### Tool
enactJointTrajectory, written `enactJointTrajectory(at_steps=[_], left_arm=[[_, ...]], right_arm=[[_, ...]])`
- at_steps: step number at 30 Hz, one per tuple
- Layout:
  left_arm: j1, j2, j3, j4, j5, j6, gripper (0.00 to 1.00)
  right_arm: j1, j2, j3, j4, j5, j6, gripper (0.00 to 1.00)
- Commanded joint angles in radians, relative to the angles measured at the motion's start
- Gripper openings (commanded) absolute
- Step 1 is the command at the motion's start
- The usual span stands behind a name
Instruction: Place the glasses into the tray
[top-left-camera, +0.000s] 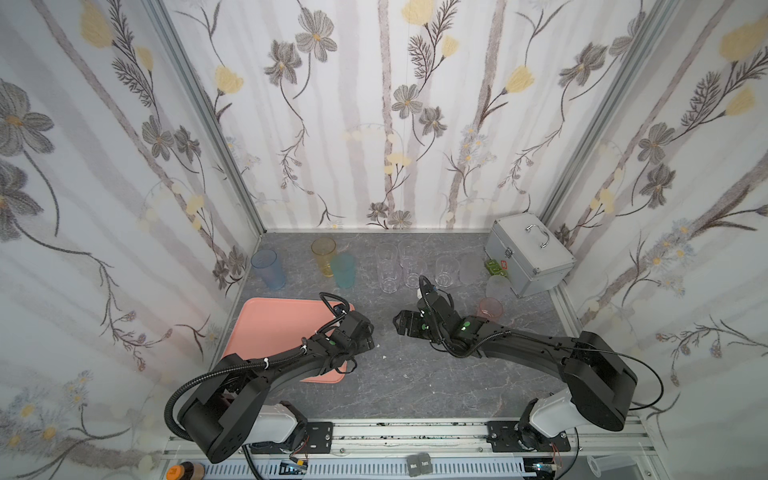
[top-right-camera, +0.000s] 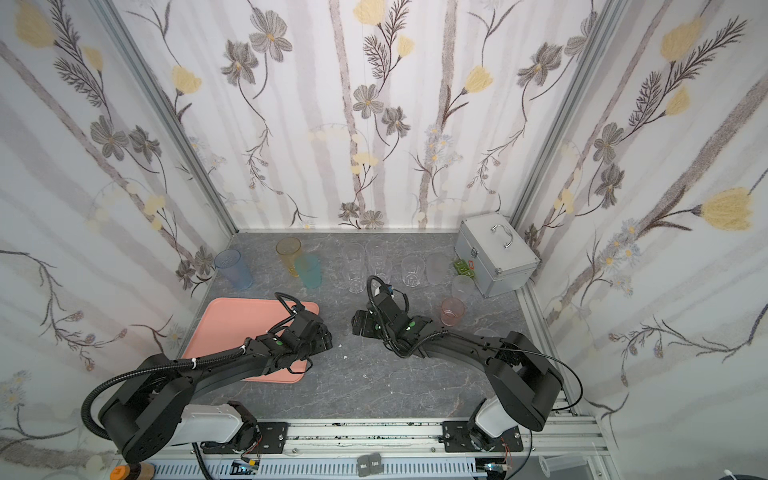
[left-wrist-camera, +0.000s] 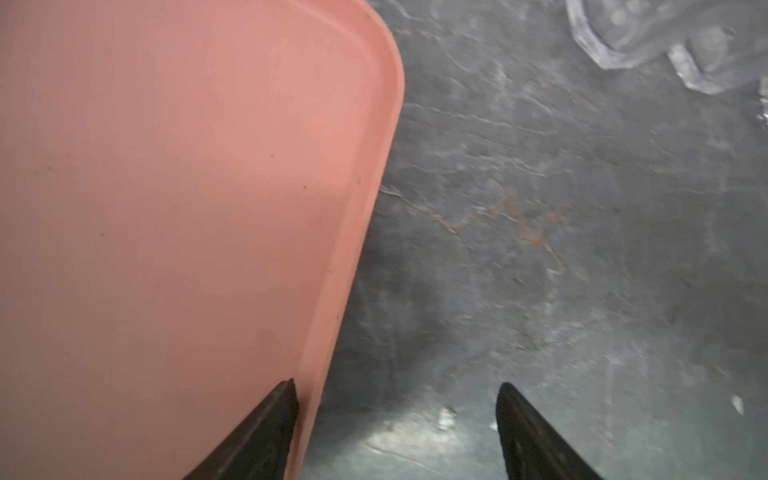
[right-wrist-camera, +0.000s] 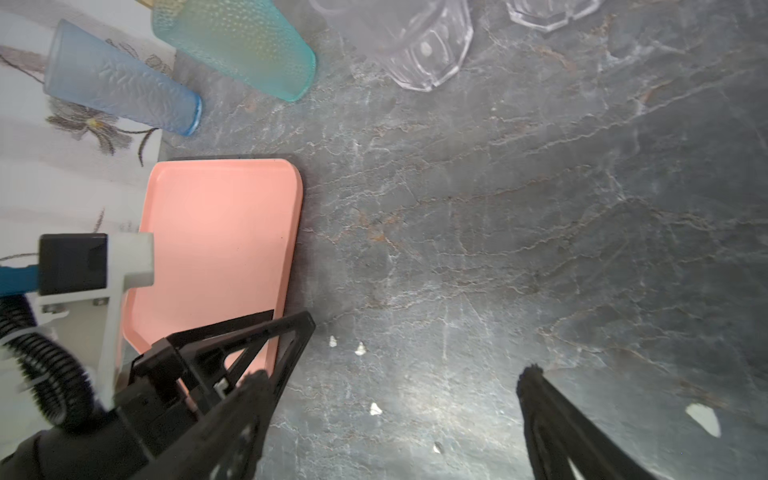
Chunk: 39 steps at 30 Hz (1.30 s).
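The salmon-pink tray (top-left-camera: 274, 328) (top-right-camera: 237, 328) lies at the left of the grey table with nothing on its visible part. The glasses stand upright along the back: blue (top-left-camera: 269, 269), amber (top-left-camera: 324, 255), teal (top-left-camera: 344, 270), three clear ones (top-left-camera: 387, 268), frosted ones (top-left-camera: 471, 268) and a pink one (top-left-camera: 490, 309). My left gripper (top-left-camera: 372, 332) (left-wrist-camera: 397, 386) hangs open and empty over the tray's right edge (left-wrist-camera: 365, 208). My right gripper (top-left-camera: 397, 324) (right-wrist-camera: 395, 372) faces it, open and empty over bare table. The blue glass (right-wrist-camera: 120, 79) and the teal glass (right-wrist-camera: 237, 45) show in the right wrist view.
A silver metal case (top-left-camera: 530, 253) with a handle stands at the back right, a small green object (top-left-camera: 496, 268) beside it. White crumbs (right-wrist-camera: 374, 409) lie on the table between the grippers. Papered walls close three sides; a metal rail (top-left-camera: 415, 432) runs along the front.
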Motion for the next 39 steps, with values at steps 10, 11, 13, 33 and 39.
enactJointTrajectory(at_steps=[10, 11, 13, 33, 39], left_arm=[[-0.220, 0.244, 0.343, 0.208, 0.061, -0.148, 0.76], [-0.215, 0.214, 0.340, 0.206, 0.051, -0.129, 0.76], [-0.195, 0.150, 0.318, 0.190, 0.037, -0.098, 0.76], [0.288, -0.393, 0.134, -0.113, -0.098, 0.266, 1.00], [0.376, -0.383, 0.158, -0.116, -0.037, 0.310, 1.00]], right_arm=[[-0.148, -0.164, -0.172, 0.014, 0.028, 0.054, 0.92], [-0.148, -0.166, -0.175, -0.001, 0.030, 0.055, 0.92], [-0.145, -0.165, -0.185, -0.012, 0.030, 0.060, 0.92], [-0.008, 0.233, 0.144, -0.175, 0.109, -0.164, 0.43], [-0.031, 0.298, 0.161, -0.186, 0.102, -0.197, 0.31]])
